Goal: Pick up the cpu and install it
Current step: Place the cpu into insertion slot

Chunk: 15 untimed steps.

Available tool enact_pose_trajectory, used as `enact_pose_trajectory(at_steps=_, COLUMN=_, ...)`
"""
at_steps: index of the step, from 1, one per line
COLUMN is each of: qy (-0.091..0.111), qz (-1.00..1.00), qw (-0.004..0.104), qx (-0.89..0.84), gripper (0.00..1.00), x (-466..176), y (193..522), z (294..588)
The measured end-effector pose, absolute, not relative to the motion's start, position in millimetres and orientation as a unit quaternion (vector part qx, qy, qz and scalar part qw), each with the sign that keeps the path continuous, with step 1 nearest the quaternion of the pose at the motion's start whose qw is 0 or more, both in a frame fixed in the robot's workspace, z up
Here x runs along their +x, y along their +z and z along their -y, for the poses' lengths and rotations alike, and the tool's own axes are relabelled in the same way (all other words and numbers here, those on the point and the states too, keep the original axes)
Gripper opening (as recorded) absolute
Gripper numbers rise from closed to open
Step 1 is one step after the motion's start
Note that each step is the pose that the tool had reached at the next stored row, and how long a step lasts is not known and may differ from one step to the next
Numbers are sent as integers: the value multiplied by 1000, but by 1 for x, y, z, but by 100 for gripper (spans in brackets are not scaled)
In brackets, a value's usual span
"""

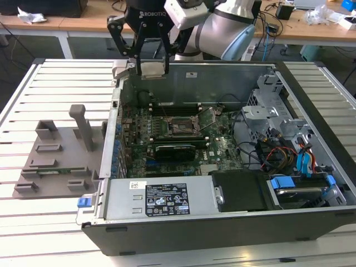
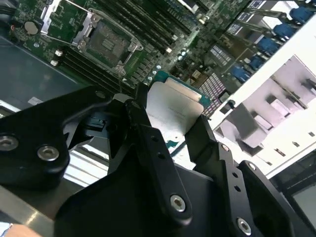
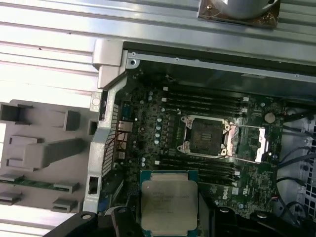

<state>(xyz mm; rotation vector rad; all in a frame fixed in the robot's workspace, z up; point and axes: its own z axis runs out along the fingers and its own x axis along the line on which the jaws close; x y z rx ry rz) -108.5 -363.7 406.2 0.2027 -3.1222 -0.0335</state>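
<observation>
gripper (image 1: 151, 67): 1, jaws clamped on cpu (image 1: 151, 69) | cpu: 1, held aloft at 11 o'clock of socket (image 1: 181, 127) in exterior view | socket: 1, open, empty | tray (image 1: 55, 161): 1, 9 o'clock of case (image 1: 222, 228)

Noted: cpu (image 3: 169, 203) dull silver, teal rim; gripper (image 1: 149, 65) black; motherboard (image 1: 218, 149) dark green; tray (image 1: 53, 167) grey; surface (image 1: 61, 78) white, slatted.

The open computer case (image 1: 222, 225) lies on the tabletop (image 1: 33, 239), with the tray (image 1: 55, 161) beside it at the exterior view's left. Inside sits the motherboard (image 1: 217, 150), its socket (image 1: 181, 127) mid-board. Over the case's far wall hangs the hand (image 1: 151, 71), the cpu (image 1: 151, 67) between its fingers.
</observation>
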Motion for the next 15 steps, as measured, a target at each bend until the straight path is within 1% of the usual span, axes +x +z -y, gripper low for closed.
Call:
enact_pose_trajectory(at_steps=5, qy=-11, qz=998, qw=10, qx=65, gripper=55, x=-89, y=395, z=357)
enact_pose_trajectory(at_steps=15, qy=-11, qz=998, qw=15, qx=65, gripper=55, x=-64, y=384, z=355)
